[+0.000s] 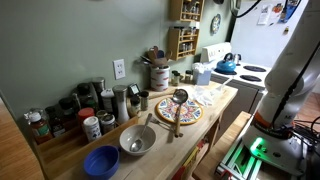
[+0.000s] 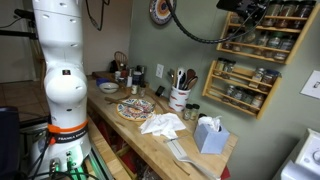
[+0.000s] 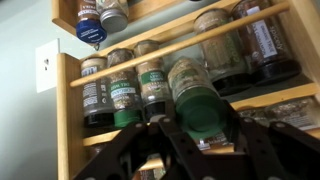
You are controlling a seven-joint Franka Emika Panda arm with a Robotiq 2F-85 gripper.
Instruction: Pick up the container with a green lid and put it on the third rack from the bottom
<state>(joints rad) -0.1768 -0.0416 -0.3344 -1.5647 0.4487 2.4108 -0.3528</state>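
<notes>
In the wrist view my gripper (image 3: pixel 200 140) is shut on the container with a green lid (image 3: pixel 200 108). The jar is tilted, lid toward the camera, its body leaning into a tier of the brown wooden rack (image 3: pixel 180 45). That tier holds several small spice jars (image 3: pixel 125 95) just left of the held jar. In the second exterior view the gripper (image 2: pixel 246 14) (image 1: pixel 190 8) is up against the upper part of the wall-mounted rack (image 2: pixel 250 90) (image 1: pixel 183 38). Which tier this is cannot be told from these views.
A wall switch plate (image 3: pixel 46 66) is right of the rack. Below it lie the wooden counter (image 1: pixel 215 105), a utensil crock (image 2: pixel 180 98), a tissue box (image 2: pixel 209 134), a patterned plate (image 1: pixel 178 112), bowls (image 1: pixel 137 140) and the white stove (image 1: pixel 245 72).
</notes>
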